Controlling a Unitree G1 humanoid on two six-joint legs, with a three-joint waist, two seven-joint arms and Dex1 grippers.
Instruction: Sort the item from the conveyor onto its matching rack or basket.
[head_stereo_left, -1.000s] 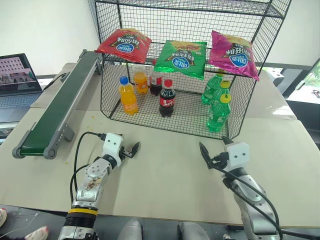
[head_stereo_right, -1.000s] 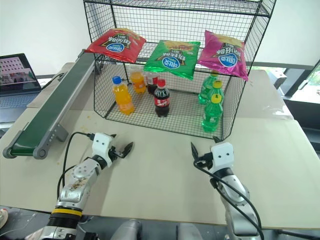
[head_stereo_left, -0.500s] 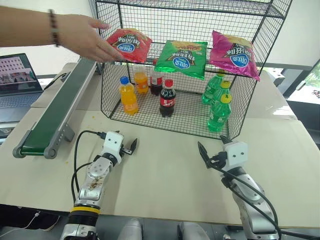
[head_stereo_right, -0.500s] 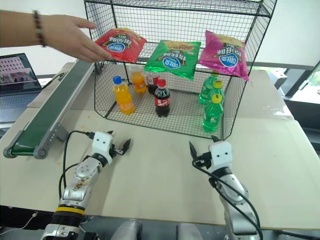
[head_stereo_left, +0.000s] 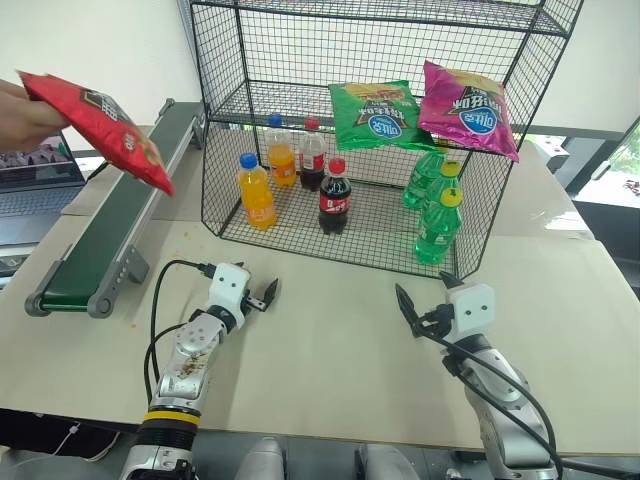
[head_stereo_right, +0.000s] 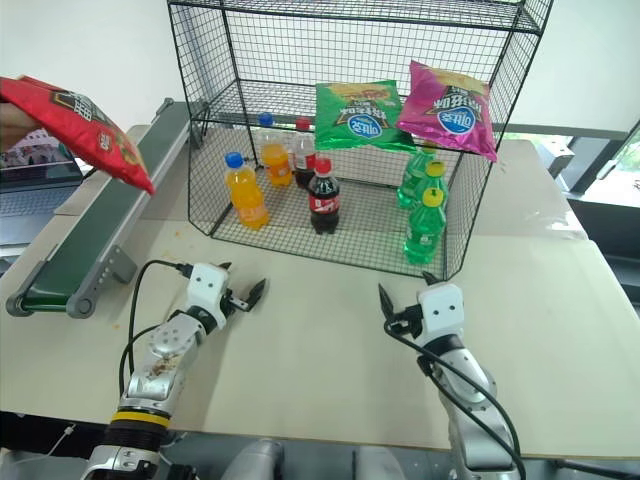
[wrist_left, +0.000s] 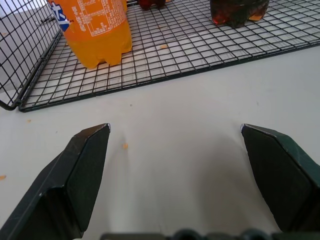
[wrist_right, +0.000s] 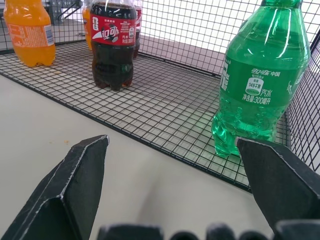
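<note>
Left eye view: crinkly red bag (head_stereo_left: 100, 125).

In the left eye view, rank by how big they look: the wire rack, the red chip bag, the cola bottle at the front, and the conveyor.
1. wire rack
2. conveyor
3. red chip bag, though it is held nearer the camera
4. cola bottle

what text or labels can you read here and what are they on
"300" within small print, the rest too small: green bottle label.
White script logo, unreadable: cola bottle red label.
Print unreadable: orange bottle label.
Lettering and round logos too blurred: red bag, green bag, magenta bag.
</note>
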